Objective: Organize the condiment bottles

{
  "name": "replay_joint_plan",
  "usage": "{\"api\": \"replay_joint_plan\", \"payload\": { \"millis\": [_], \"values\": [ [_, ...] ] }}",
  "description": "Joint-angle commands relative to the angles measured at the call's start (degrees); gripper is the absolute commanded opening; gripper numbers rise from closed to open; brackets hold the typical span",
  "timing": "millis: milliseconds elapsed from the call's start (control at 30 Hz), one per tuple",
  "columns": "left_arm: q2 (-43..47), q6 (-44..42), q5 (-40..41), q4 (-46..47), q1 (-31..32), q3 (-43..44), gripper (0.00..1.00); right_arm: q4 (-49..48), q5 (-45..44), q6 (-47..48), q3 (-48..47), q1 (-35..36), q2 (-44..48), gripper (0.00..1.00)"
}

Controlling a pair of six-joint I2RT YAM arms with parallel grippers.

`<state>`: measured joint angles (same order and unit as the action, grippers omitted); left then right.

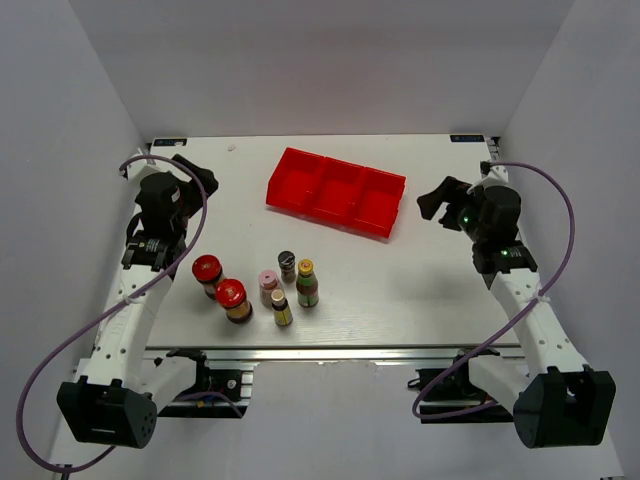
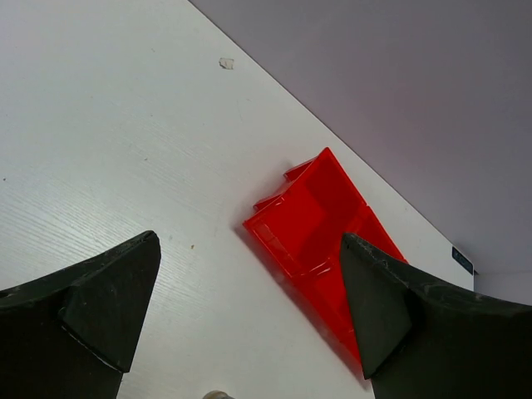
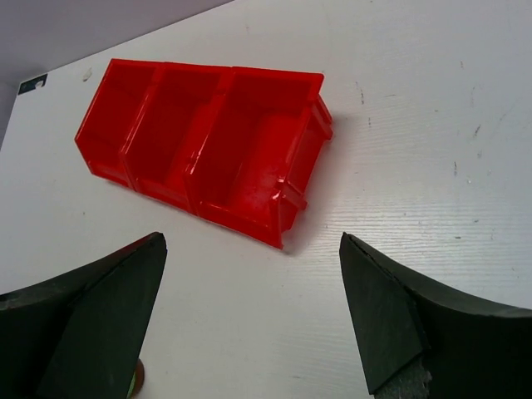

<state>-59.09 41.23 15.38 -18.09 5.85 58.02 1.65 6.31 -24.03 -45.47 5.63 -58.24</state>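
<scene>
Jaws, left and right, are spread apart, nothing gripped.
Six condiment bottles (image 1: 268, 287) are stood clustered on the bench (image 1: 400, 290), nearward of the red tray (image 1: 338, 190).

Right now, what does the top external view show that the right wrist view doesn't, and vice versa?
Only top external: all six condiment bottles, two squat brown red-lidded jars and four slimmer bottles, clustered near the left arm. Only right wrist: its jaws close up, spread wide. Both: the red three-compartment plastic tray, no bottles inside, on the white table.
</scene>
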Motion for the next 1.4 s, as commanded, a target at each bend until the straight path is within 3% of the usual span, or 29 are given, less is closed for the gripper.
{"api": "replay_joint_plan", "payload": {
  "millis": [0, 67, 200, 367, 600, 767, 1067, 1367],
  "values": [
    [0.47, 0.25, -0.61, -0.98, -0.05, 0.87, 0.98, 2.46, 3.27, 2.76, -4.27, -0.18, 0.23, 0.89],
    [0.12, 0.34, -1.13, -0.37, -0.05, 0.08, 0.98, 3.09, 5.54, 3.72, -4.36, -0.18, 0.23, 0.89],
    [-0.85, -0.10, -5.26, 2.79, -0.05, -1.68, 0.98, -0.67, 18.55, 7.68, -1.46, 2.96, 0.49, 0.89],
    [-3.84, -0.98, -6.76, 0.69, -0.05, 0.60, 0.98, 8.54, 12.14, 19.79, -6.64, 21.76, -3.01, 0.89],
    [-3.84, -1.07, -6.41, 0.51, -0.05, 0.34, 0.98, 8.45, 13.91, 28.15, -4.97, 32.68, -1.88, 0.89],
    [-4.63, -1.42, -6.68, -0.98, -0.05, 1.31, 0.98, 8.98, 12.69, 31.23, -8.04, 42.08, -9.16, 0.89],
    [-2.61, -1.86, -7.90, -0.73, -0.05, -0.71, 0.98, 5.39, 16.37, 32.03, -13.06, 47.36, -19.01, 0.89],
    [-0.06, -1.95, -7.38, 0.51, 0.04, -1.95, 0.98, -0.07, 12.42, 28.25, -15.70, 49.21, -26.49, 0.84]
  ]
}}
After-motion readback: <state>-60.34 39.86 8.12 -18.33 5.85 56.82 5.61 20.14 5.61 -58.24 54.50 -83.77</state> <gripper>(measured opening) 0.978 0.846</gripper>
